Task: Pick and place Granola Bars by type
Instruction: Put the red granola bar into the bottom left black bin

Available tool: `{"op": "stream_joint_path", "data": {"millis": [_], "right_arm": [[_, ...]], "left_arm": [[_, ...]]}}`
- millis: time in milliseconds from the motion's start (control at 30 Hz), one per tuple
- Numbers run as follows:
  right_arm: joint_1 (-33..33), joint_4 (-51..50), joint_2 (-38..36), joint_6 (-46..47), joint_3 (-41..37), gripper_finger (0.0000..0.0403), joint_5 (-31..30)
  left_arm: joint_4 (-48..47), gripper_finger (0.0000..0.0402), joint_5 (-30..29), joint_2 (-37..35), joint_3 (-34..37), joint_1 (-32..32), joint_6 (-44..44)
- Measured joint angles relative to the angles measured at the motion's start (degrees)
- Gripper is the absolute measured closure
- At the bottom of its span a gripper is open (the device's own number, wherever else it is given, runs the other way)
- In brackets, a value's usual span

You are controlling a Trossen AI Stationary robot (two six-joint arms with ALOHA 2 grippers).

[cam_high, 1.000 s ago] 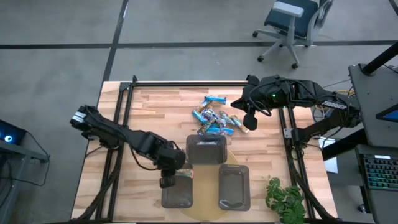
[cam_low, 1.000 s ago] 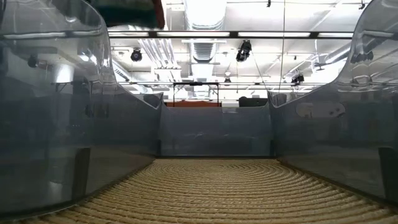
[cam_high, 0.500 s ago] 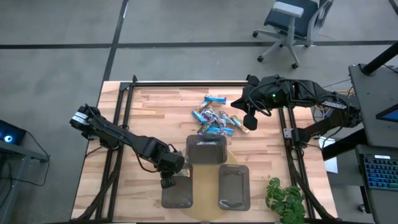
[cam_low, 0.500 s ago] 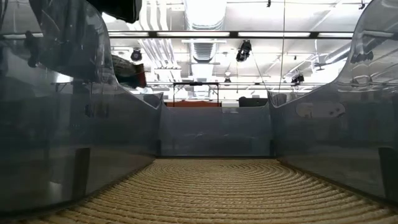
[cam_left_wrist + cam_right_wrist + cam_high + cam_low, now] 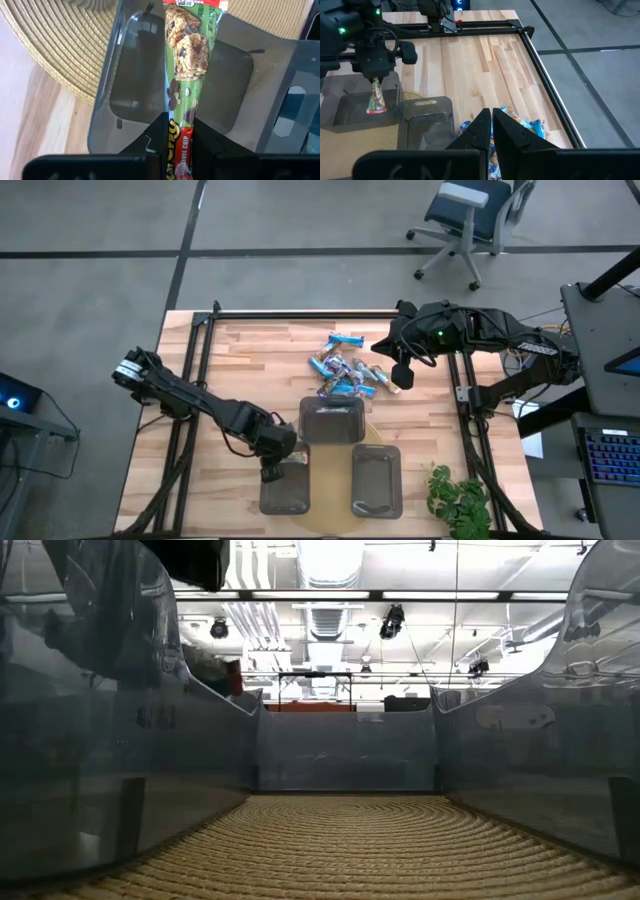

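My left gripper [image 5: 184, 145] is shut on a green granola bar [image 5: 187, 65] with a red end. It hangs over the near-left dark grey tray [image 5: 285, 492]. The right wrist view shows the same bar [image 5: 376, 97] sticking out over that tray [image 5: 350, 107]. The other bars, mostly blue, lie in a loose pile [image 5: 345, 370] on the wood beyond the trays. My right gripper [image 5: 489, 131] is shut and hovers at the pile's right side [image 5: 400, 375], with blue bars [image 5: 522, 124] just past its fingers. My left gripper pinches the green bar by its red end [image 5: 182, 137] between the two fingers [image 5: 162, 135]. The fingers come from above, pointing down. The bar sticks out sideways from them, lifted clear, its free end [image 5: 377, 110] over the tray.
Three grey trays stand on a round woven mat [image 5: 350, 840]: one far [image 5: 332, 420] and two near, the right one [image 5: 376, 480] beside the left. The low view looks out from inside a tray [image 5: 340, 755]. A plant [image 5: 460, 500] stands at the near right corner.
My left gripper has moved a little toward the near edge and come down over the near-left tray, carrying the green bar with it. In the low view its dark shape has dropped in at the upper left.
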State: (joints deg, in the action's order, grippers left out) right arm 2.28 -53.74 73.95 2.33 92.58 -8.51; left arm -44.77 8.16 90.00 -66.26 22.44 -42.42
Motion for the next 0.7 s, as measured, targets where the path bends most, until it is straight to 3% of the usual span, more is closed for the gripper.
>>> {"op": "stream_joint_path", "data": {"millis": [433,700], "right_arm": [[0.0,0.0,0.0,0.0,0.0,0.0394,0.0],[0.0,0.0,0.0,0.0,0.0,0.0394,0.0]], "left_arm": [[0.9,0.0363,-0.8,0.0,0.9,-0.2,-1.1],[1.8,0.0307,-0.7,0.0,1.1,-0.4,-1.2]]}}
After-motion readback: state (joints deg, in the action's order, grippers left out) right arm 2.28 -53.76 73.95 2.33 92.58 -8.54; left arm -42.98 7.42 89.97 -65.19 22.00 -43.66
